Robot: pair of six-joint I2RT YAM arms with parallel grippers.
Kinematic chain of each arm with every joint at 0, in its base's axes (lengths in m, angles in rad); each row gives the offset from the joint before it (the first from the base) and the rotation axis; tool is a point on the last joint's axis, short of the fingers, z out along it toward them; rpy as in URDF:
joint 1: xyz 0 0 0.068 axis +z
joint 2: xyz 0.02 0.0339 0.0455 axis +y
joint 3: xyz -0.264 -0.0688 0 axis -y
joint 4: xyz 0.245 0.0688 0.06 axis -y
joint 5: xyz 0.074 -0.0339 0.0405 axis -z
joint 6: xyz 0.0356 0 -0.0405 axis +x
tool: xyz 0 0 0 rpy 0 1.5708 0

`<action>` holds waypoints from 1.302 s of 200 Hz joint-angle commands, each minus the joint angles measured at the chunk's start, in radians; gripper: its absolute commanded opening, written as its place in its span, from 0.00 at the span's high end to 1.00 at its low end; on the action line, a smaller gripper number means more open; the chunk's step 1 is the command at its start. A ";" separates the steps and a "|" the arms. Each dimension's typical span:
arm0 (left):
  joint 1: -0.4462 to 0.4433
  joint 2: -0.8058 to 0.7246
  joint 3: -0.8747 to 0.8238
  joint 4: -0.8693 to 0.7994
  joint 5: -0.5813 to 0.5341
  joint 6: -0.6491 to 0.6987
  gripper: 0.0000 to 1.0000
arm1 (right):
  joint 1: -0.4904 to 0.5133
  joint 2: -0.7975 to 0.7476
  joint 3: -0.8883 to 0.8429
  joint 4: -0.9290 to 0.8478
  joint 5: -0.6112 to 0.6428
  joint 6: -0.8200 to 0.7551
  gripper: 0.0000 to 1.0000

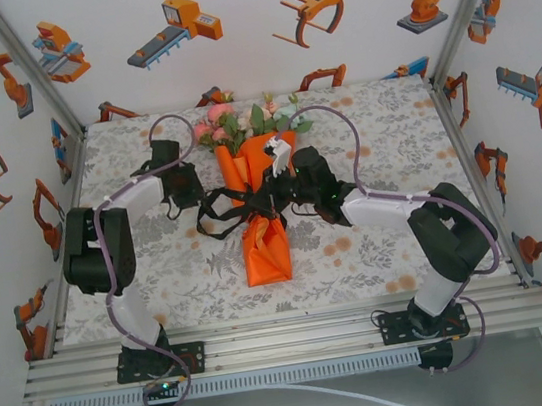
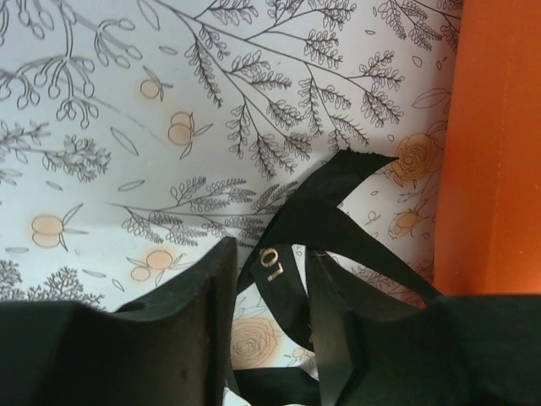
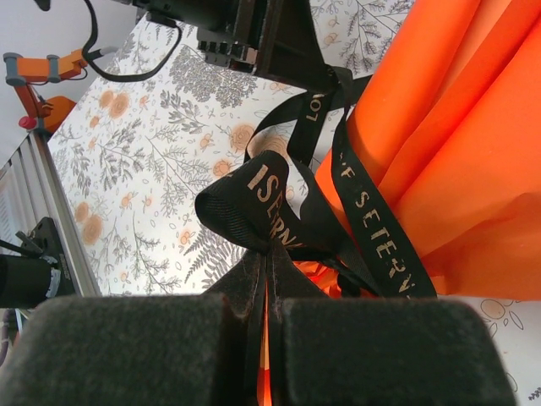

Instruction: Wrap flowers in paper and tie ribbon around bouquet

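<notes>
Bouquet [image 1: 264,249] and ribbon [image 1: 220,210] tangle block centre; near table [image 1: 360,261] corners free; far edge possibly tight.

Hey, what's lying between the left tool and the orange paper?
The black ribbon, looped on the tablecloth, lies between the left tool and the orange paper. The top view shows it, the left wrist view too.

Bright, even white light; shadows soft.
The overhead view is sharp, with faint shadows on the counter [image 1: 159,269]. Up close the right gripper [image 3: 267,288] blurs, and the orange paper [image 3: 456,127] looks perhaps overexposed.
</notes>
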 commanded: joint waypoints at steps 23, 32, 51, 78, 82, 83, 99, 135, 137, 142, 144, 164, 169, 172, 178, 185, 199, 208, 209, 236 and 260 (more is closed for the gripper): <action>-0.001 0.084 0.071 0.036 0.035 0.100 0.64 | 0.002 -0.025 0.048 0.006 -0.021 -0.010 1.00; -0.002 0.079 0.068 0.045 0.047 0.105 0.70 | 0.002 -0.025 0.047 0.004 -0.021 -0.011 1.00; -0.003 0.047 0.044 0.082 0.057 0.115 0.83 | 0.001 -0.024 0.047 -0.004 -0.021 -0.009 1.00; -0.001 0.024 0.064 0.045 0.060 0.136 1.00 | 0.002 -0.021 0.051 -0.006 -0.021 -0.007 1.00; -0.001 0.021 0.067 0.037 0.062 0.137 1.00 | 0.002 -0.021 0.051 -0.009 -0.020 -0.007 1.00; -0.001 0.019 0.067 0.034 0.062 0.137 1.00 | 0.003 -0.021 0.052 -0.009 -0.020 -0.008 1.00; -0.001 -0.021 0.070 0.001 0.067 0.139 1.00 | 0.002 -0.021 0.055 -0.019 -0.013 -0.010 1.00; 0.005 -0.197 0.076 -0.142 0.018 0.090 1.00 | 0.001 -0.023 0.059 -0.028 -0.002 -0.015 1.00; 0.006 -0.205 0.076 -0.149 0.019 0.087 1.00 | 0.002 -0.022 0.059 -0.028 -0.003 -0.014 1.00; 0.008 -0.224 0.077 -0.165 0.028 0.073 0.99 | 0.001 -0.019 0.061 -0.027 -0.004 -0.015 1.00; 0.009 -0.232 0.076 -0.171 0.032 0.069 0.99 | 0.002 -0.019 0.062 -0.028 -0.004 -0.015 1.00; 0.009 -0.301 0.046 -0.206 0.079 0.010 0.97 | 0.002 -0.012 0.066 -0.028 -0.008 -0.012 1.00; 0.009 -0.317 0.033 -0.212 0.086 -0.009 0.97 | 0.002 -0.010 0.065 -0.028 -0.009 -0.011 1.00; 0.009 -0.328 0.024 -0.215 0.084 -0.019 0.97 | 0.001 -0.010 0.066 -0.028 -0.010 -0.012 1.00; 0.009 -0.348 0.005 -0.223 0.076 -0.044 0.97 | 0.001 -0.010 0.065 -0.028 -0.009 -0.011 1.00; 0.009 -0.380 -0.023 -0.230 0.058 -0.080 0.98 | 0.002 -0.011 0.063 -0.028 -0.007 -0.009 1.00; 0.010 -0.449 -0.088 -0.242 0.039 -0.179 1.00 | 0.001 -0.010 0.059 -0.025 -0.008 -0.005 1.00; 0.010 -0.500 -0.134 -0.240 0.050 -0.247 1.00 | 0.001 -0.009 0.058 -0.025 -0.011 -0.004 1.00; 0.010 -0.505 -0.140 -0.240 0.050 -0.254 1.00 | 0.001 -0.009 0.058 -0.025 -0.010 -0.004 1.00; 0.006 -0.646 -0.300 -0.238 0.114 -0.587 0.98 | 0.002 -0.003 0.063 -0.026 -0.011 -0.002 1.00; -0.043 -0.731 -0.459 -0.140 0.206 -0.887 0.99 | 0.002 0.005 0.066 -0.020 -0.011 0.002 1.00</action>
